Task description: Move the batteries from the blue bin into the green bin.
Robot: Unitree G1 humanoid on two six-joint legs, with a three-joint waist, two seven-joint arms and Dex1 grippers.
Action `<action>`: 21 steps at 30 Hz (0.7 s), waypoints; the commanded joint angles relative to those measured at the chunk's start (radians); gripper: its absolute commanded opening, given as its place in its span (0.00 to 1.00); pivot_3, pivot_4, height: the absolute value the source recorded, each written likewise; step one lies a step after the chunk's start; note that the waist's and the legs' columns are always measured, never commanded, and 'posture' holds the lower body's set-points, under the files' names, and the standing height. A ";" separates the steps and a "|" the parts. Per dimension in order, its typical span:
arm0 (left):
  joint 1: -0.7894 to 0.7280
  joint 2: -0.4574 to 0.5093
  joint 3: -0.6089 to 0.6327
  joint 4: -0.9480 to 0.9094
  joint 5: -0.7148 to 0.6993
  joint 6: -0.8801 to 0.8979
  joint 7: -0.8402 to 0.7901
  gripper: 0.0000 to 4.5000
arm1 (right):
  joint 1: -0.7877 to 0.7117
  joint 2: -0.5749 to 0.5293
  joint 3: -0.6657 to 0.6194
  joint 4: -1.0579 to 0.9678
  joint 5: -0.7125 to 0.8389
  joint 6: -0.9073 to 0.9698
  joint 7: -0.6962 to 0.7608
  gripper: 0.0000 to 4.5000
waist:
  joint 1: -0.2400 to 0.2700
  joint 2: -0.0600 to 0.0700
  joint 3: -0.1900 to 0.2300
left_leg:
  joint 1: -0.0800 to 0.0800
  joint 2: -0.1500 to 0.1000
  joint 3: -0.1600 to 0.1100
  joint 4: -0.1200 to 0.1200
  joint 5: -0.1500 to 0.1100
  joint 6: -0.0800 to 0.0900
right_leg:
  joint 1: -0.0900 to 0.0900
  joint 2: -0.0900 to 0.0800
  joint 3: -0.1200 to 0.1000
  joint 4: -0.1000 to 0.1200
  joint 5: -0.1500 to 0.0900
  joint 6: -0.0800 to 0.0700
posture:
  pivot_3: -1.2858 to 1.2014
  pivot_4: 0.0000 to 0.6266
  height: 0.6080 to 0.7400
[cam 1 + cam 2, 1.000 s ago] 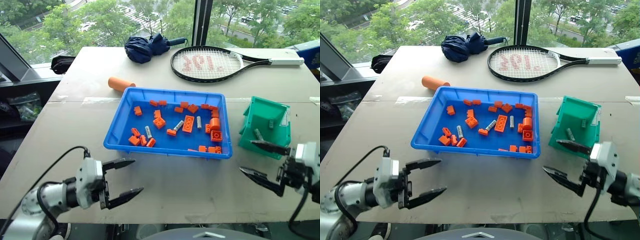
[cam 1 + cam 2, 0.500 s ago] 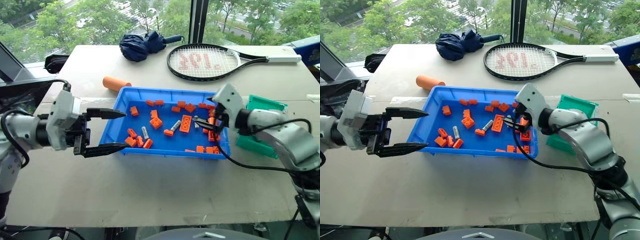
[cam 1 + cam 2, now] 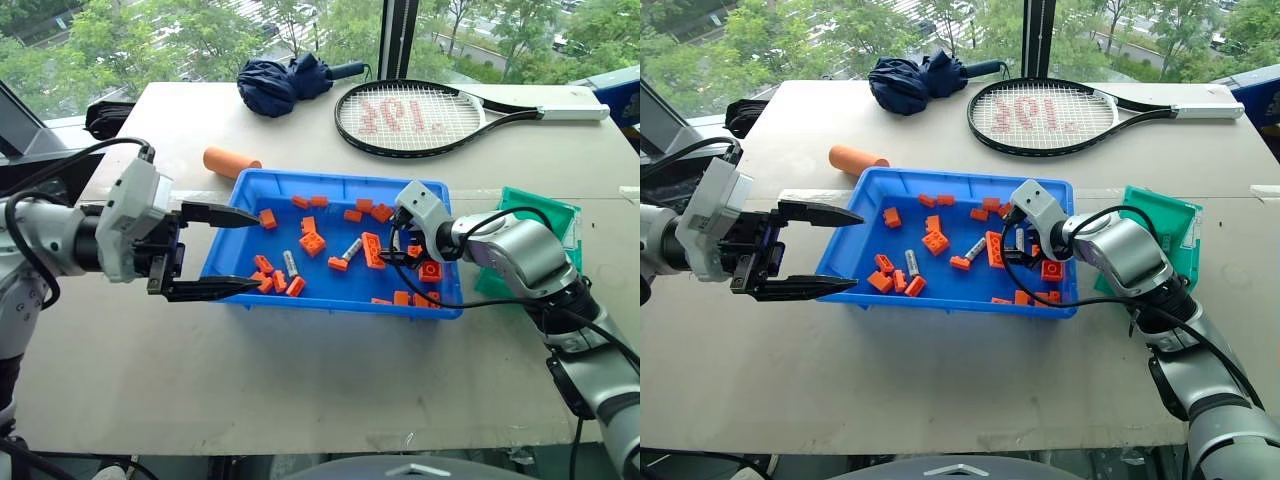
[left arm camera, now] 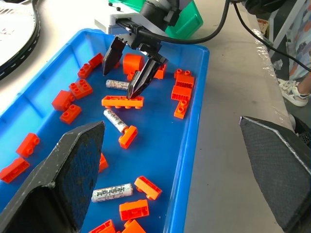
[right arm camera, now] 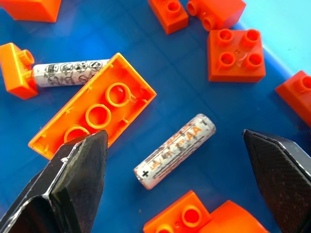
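Right gripper lined up over a battery, nothing picked yet

The right gripper (image 3: 1014, 243) is down inside the blue bin (image 3: 852, 243) with its fingers spread wide. An AA battery (image 5: 176, 150) lies flat on the blue floor right between them, so I'd say it's set up to close on that one. A long orange brick (image 5: 95, 119) sits just beside it, which could get in the way. Two more batteries (image 3: 291, 264) are further over among the bricks. The left gripper (image 3: 218, 250) hangs at the bin's near-left rim, fingers apart and holding nothing, probably just keeping clear. The green bin (image 3: 560, 222) waits beside the blue one, behind the right arm; hard to tell what's in it.
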 commanded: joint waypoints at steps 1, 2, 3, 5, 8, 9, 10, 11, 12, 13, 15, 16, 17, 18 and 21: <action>-0.004 0.000 0.028 -0.011 0.008 -0.011 -0.004 1.00 | -0.010 0.000 -0.022 -0.003 -0.011 0.012 0.006 0.99 | 0.001 0.000 0.000 | 0.000 0.000 0.000 0.001 0.000 0.000 | 0.000 0.000 0.000 0.002 0.000 0.000 | 0.52 0.24 1.00; -0.009 -0.002 0.025 -0.010 0.009 -0.012 -0.004 1.00 | -0.006 0.003 -0.018 0.006 -0.016 0.011 0.005 0.87 | 0.001 0.000 0.000 | 0.000 0.000 -0.001 0.002 0.000 0.000 | 0.000 0.000 0.000 0.003 0.000 0.000 | 0.52 0.24 1.00; -0.013 -0.005 0.023 -0.009 0.009 -0.014 -0.005 1.00 | -0.001 0.004 -0.013 0.015 -0.023 0.008 0.001 0.80 | 0.001 0.000 0.000 | 0.000 0.000 -0.001 0.003 0.000 0.000 | 0.000 0.000 0.000 0.005 0.000 0.000 | 0.52 0.24 1.00; -0.024 -0.009 0.017 -0.005 0.012 -0.017 -0.007 1.00 | 0.008 0.006 -0.003 0.031 -0.037 -0.002 -0.001 0.62 | 0.003 0.000 0.000 | 0.000 0.000 -0.001 0.006 -0.001 0.001 | 0.000 0.000 0.000 0.007 0.000 0.000 | 0.52 0.24 1.00; -0.031 -0.013 0.015 0.002 0.019 -0.025 -0.014 1.00 | 0.018 0.013 0.001 0.041 -0.048 -0.008 -0.004 0.35 | 0.007 0.000 0.000 | 0.000 0.000 -0.002 0.008 -0.001 0.003 | 0.000 0.001 -0.001 0.009 0.000 0.000 | 0.52 0.24 1.00; -0.033 -0.015 0.015 0.005 0.021 -0.026 -0.016 1.00 | 0.019 0.015 0.002 0.042 -0.050 -0.009 -0.005 0.22 | 0.007 0.000 0.000 | 0.001 0.000 -0.002 0.009 -0.001 0.003 | 0.001 0.001 -0.001 0.010 0.000 0.000 | 0.52 0.24 1.00; -0.036 -0.015 0.014 0.009 0.024 -0.028 -0.019 1.00 | 0.020 0.017 0.002 0.043 -0.052 -0.009 -0.006 0.17 | 0.008 0.000 0.000 | 0.001 -0.001 -0.002 0.009 -0.001 0.003 | 0.001 0.001 -0.001 0.010 0.000 0.000 | 0.52 0.24 1.00; -0.036 -0.016 0.015 0.011 0.027 -0.031 -0.023 1.00 | 0.021 0.019 0.002 0.042 -0.054 -0.010 -0.007 0.07 | 0.008 0.000 0.000 | 0.001 -0.001 -0.002 0.009 -0.001 0.002 | 0.001 0.001 -0.001 0.010 0.000 0.000 | 0.52 0.24 1.00; -0.039 -0.017 0.013 0.013 0.029 -0.032 -0.024 1.00 | 0.021 0.019 0.004 0.043 -0.057 -0.013 -0.009 0.03 | 0.007 0.000 0.000 | 0.001 -0.001 -0.003 0.009 -0.001 0.002 | 0.001 0.001 -0.001 0.009 0.000 0.000 | 0.52 0.24 1.00; -0.042 -0.019 0.011 0.015 0.032 -0.033 -0.025 1.00 | 0.021 0.021 0.004 0.043 -0.061 -0.016 -0.009 0.03 | 0.007 0.000 0.000 | 0.001 -0.001 -0.003 0.009 -0.001 0.002 | 0.002 0.001 -0.001 0.009 0.000 0.000 | 0.52 0.24 1.00; -0.049 -0.023 0.007 0.016 0.035 -0.035 -0.027 1.00 | 0.020 0.022 0.004 0.042 -0.070 -0.023 -0.010 0.03 | 0.007 0.000 0.000 | 0.002 -0.001 -0.003 0.009 -0.001 0.002 | 0.003 0.001 -0.002 0.009 0.000 0.000 | 0.52 0.24 1.00; -0.050 -0.025 0.007 0.016 0.036 -0.036 -0.029 1.00 | 0.020 0.024 0.003 0.040 -0.073 -0.024 -0.010 0.03 | 0.007 0.000 0.000 | 0.002 -0.001 -0.003 0.009 -0.001 0.002 | 0.003 0.001 -0.002 0.009 0.000 0.000 | 0.52 0.24 1.00; -0.052 -0.026 0.007 0.017 0.037 -0.037 -0.030 1.00 | 0.017 0.027 -0.003 0.036 -0.075 -0.025 -0.011 0.03 | 0.007 0.000 0.000 | 0.002 -0.001 -0.003 0.009 -0.001 0.002 | 0.003 0.001 -0.002 0.009 0.000 0.000 | 0.52 0.24 1.00; -0.054 -0.027 0.006 0.020 0.039 -0.038 -0.032 1.00 | 0.013 0.029 -0.009 0.030 -0.077 -0.024 -0.013 0.03 | 0.007 0.000 0.000 | 0.002 -0.001 -0.003 0.009 -0.001 0.002 | 0.003 0.001 -0.002 0.009 0.000 0.000 | 0.52 0.24 1.00; -0.058 -0.030 0.003 0.027 0.044 -0.042 -0.036 1.00 | 0.005 0.031 -0.017 0.020 -0.081 -0.026 -0.013 0.03 | 0.006 0.000 0.000 | 0.002 -0.001 -0.004 0.009 -0.001 0.002 | 0.003 0.001 -0.002 0.009 0.000 0.000 | 0.52 0.24 1.00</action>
